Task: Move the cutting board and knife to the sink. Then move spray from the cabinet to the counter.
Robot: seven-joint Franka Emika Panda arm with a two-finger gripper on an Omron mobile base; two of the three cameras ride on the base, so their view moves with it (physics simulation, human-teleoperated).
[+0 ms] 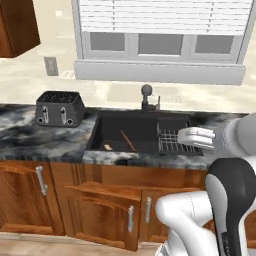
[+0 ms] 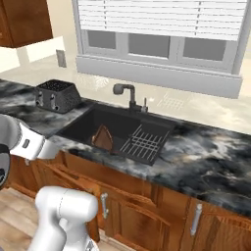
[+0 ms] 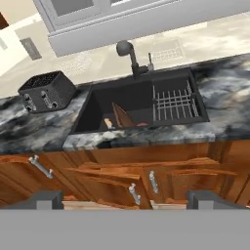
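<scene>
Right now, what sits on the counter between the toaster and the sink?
Nothing: between the toaster and the sink, the counter is bare marble, as the left base view shows.

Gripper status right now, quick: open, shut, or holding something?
Gripper: open, jaws spread wide, holding nothing.

the left base view looks straight at the sink (image 1: 135,132), centred in frame, toaster (image 1: 59,108) at left. the right base view faces it from the right, sink (image 2: 117,130) left of centre. the hand view looks down from close, sink (image 3: 141,105) at upper centre; all three share it.
</scene>
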